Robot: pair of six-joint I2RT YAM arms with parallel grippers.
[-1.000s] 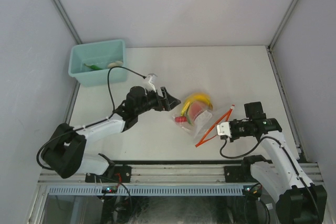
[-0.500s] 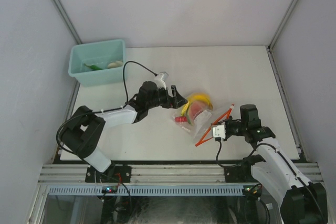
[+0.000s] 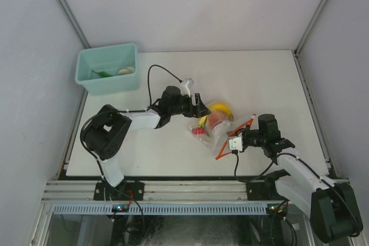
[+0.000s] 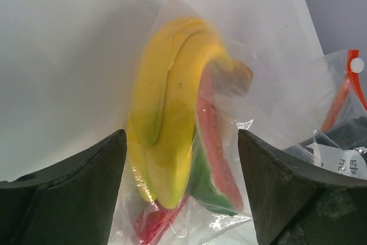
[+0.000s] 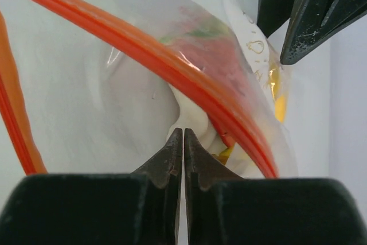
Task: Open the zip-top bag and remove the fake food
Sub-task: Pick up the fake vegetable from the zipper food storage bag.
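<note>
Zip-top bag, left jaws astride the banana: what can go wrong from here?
1. The left gripper stands open astride the banana from outside the zip-top bag; closing would likely pinch film and banana together, so nothing comes out.
2. The right gripper is shut beside the zip strip, but a hold on the film is unclear; without one, the bag could drag along with the left gripper.

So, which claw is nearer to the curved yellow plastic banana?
Left. The open left claw is right at the curved yellow plastic banana; the shut right claw sits farther off, at the clear plastic bag's orange zip strip.
</note>
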